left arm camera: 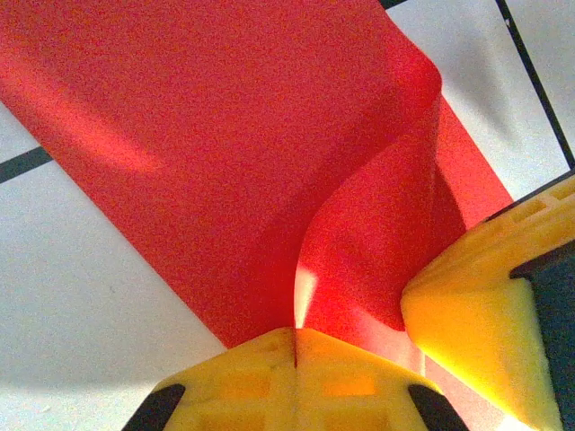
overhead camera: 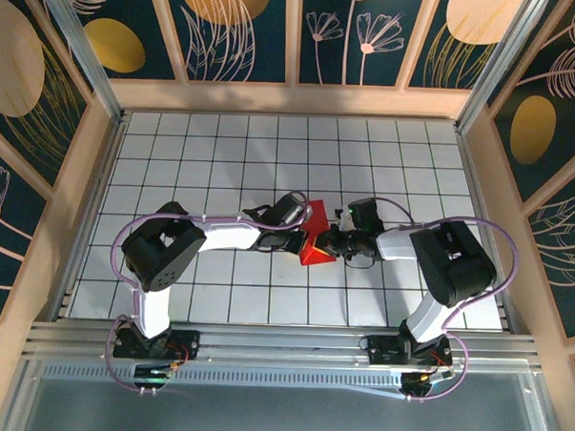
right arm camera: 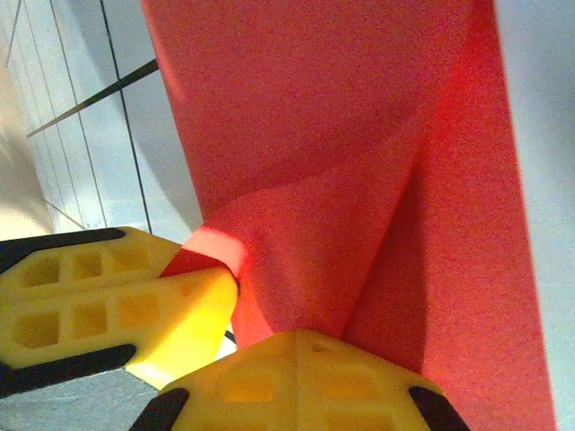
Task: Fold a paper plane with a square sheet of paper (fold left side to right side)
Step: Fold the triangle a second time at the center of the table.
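The square sheet of paper (overhead camera: 317,244) is bright red and sits bunched at the middle of the white tiled table, between my two grippers. In the left wrist view the sheet of paper (left arm camera: 225,135) lies partly flat, with one side curling up into my left gripper (left arm camera: 295,336), which is shut on its edge. My right gripper's yellow fingers (left arm camera: 476,310) press in from the right. In the right wrist view the paper (right arm camera: 314,117) rises in a fold into my right gripper (right arm camera: 301,336), shut on it. The left gripper's fingers (right arm camera: 135,310) pinch it just to the left.
The table (overhead camera: 223,155) is a grid of white tiles walled by wooden panels (overhead camera: 79,178) on three sides. A metal rail (overhead camera: 282,344) runs along the near edge, where both arm bases are bolted. Both arms reach inward and meet at the centre.
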`<move>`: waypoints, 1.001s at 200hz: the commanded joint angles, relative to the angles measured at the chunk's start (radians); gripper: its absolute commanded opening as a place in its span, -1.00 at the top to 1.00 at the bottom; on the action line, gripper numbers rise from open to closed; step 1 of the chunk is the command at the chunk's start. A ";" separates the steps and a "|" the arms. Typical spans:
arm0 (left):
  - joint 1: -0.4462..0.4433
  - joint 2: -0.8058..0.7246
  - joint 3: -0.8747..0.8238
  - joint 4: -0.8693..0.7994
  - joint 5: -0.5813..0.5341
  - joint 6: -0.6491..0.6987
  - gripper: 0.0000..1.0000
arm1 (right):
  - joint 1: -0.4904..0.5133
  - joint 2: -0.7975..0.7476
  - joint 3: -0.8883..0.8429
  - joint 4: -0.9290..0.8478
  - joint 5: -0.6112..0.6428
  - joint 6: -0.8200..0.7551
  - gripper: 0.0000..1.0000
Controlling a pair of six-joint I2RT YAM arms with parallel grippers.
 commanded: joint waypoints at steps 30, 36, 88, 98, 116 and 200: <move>0.010 0.024 0.020 -0.071 -0.034 0.015 1.00 | 0.017 0.039 0.031 -0.065 0.053 -0.003 1.00; 0.009 0.021 0.023 -0.075 -0.038 0.016 1.00 | 0.018 0.041 0.033 -0.077 0.061 -0.003 1.00; 0.009 -0.007 0.070 -0.118 -0.079 0.023 0.64 | 0.027 0.070 0.042 -0.150 0.123 -0.005 1.00; 0.009 -0.014 0.073 -0.123 -0.086 0.023 0.54 | 0.028 0.073 0.038 -0.149 0.127 -0.002 1.00; 0.009 -0.036 0.069 -0.124 -0.097 0.018 0.34 | 0.030 0.073 0.032 -0.137 0.124 0.003 1.00; 0.009 -0.237 -0.031 -0.143 0.037 -0.135 0.38 | 0.031 0.056 0.032 -0.117 0.112 0.001 1.00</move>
